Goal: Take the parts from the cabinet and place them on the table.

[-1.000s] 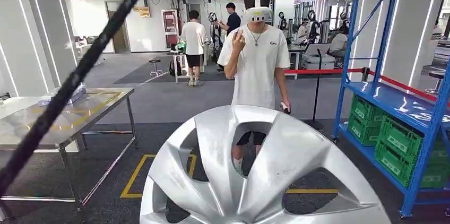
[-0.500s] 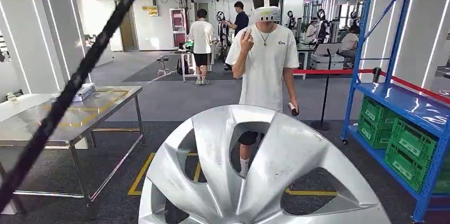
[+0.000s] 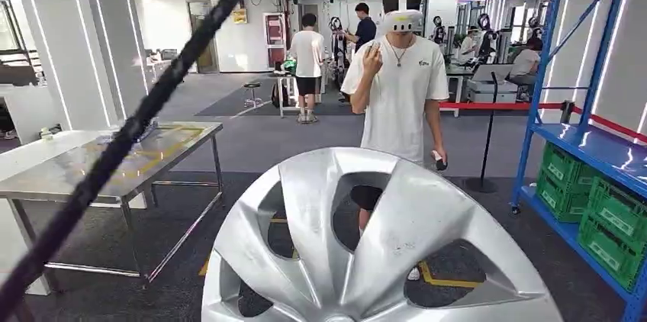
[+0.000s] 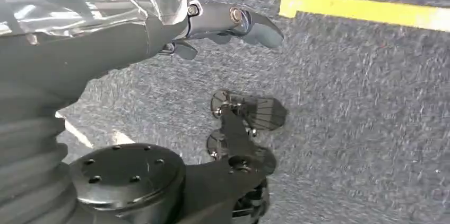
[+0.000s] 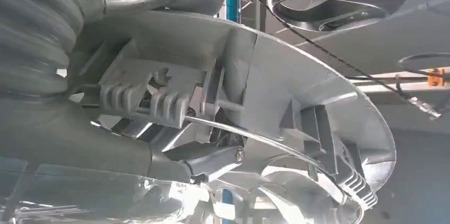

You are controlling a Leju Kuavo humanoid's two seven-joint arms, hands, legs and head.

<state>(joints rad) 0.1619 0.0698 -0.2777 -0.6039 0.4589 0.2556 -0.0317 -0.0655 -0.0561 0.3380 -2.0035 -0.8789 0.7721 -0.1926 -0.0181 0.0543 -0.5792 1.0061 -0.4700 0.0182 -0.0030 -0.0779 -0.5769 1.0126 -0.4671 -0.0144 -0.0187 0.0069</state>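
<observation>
Front and low in head view, one silver wheel cover (image 3: 366, 238) stands upright, gripped at its back rim by the right hand (image 5: 175, 160). Left hand (image 4: 159, 27) hangs over grey carpet, holding nothing, fingers apart. One steel table (image 3: 114, 162) left, one blue rack (image 3: 603, 146) right, one headset-wearing person (image 3: 400, 85) just behind.

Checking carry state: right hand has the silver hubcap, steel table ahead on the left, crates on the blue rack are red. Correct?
Nearly. The crates on the blue rack are green, as the head view shows. The right hand does hold the hubcap, with the steel table ahead left.
</observation>
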